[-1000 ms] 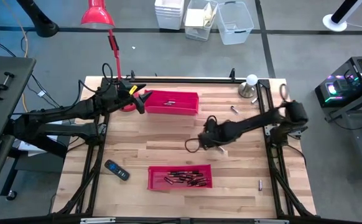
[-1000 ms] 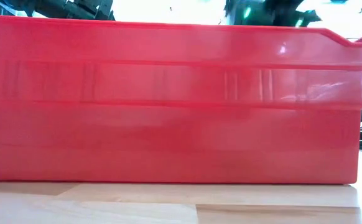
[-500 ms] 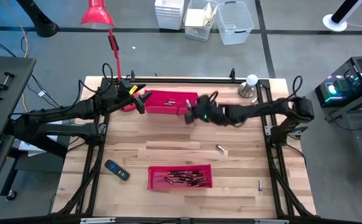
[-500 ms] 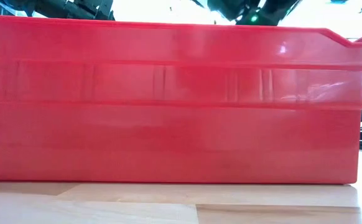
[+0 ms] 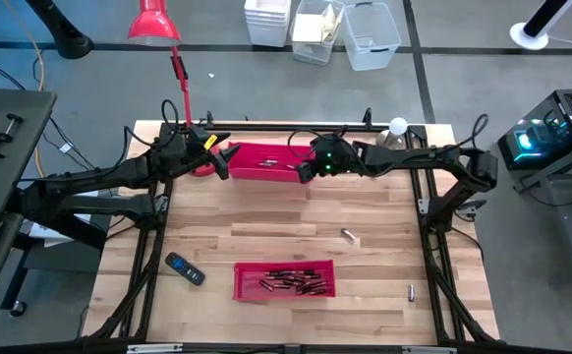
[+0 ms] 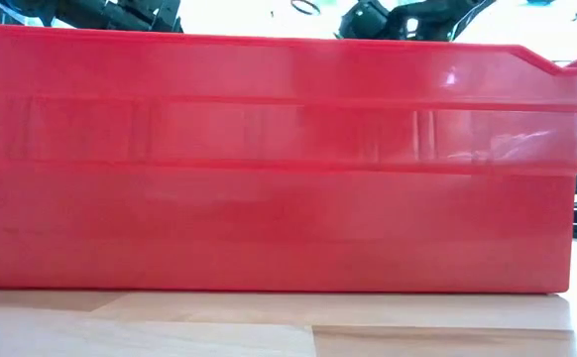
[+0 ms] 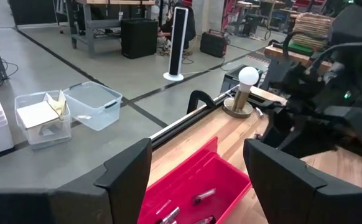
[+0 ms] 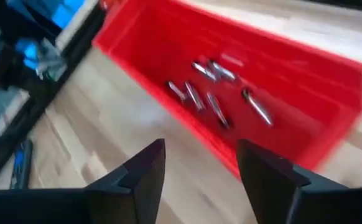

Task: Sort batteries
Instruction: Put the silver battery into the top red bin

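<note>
My left gripper (image 5: 219,155) waits with fingers spread and empty at the left end of the far red plastic tray (image 5: 266,175), while my right gripper (image 5: 308,169) hangs at that tray's right end, fingers apart with nothing between them. The small silvery and dark metal batteries (image 8: 212,96) lie in that tray, more fill the near red tray (image 5: 284,279), and a loose battery (image 5: 347,234) rests on the wooden table (image 5: 266,226); I judge them light, rigid, slick and prone to rolling, best pinched across the barrel's middle. A second ago my right gripper was nearly shut above mid-table; since then it has crossed to the far tray and opened.

high: top-down | low: against red tray (image 6: 269,159) | wrists: share far tray (image 8: 305,81)
</note>
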You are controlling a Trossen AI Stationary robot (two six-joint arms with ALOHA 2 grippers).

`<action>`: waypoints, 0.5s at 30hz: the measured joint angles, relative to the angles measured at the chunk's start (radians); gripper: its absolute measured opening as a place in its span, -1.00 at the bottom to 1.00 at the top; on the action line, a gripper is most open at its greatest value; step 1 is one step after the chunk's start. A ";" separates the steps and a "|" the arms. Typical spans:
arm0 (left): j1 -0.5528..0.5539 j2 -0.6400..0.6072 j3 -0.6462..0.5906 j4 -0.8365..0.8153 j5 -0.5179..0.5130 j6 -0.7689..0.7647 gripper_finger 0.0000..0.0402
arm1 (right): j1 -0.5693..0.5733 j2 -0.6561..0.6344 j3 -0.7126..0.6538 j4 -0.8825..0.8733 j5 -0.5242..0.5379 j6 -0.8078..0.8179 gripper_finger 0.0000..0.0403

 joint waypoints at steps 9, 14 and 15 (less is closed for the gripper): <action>0.000 0.000 0.000 -0.005 0.000 0.000 0.23 | 0.226 -0.194 0.000 -0.506 0.131 0.049 -0.02; 0.000 0.000 0.000 -0.005 -0.002 0.000 0.23 | 0.442 -0.181 0.000 -0.711 0.144 0.211 -0.01; 0.000 0.000 0.000 -0.005 -0.002 0.000 0.23 | 0.480 -0.167 0.000 -0.728 0.144 0.247 -0.01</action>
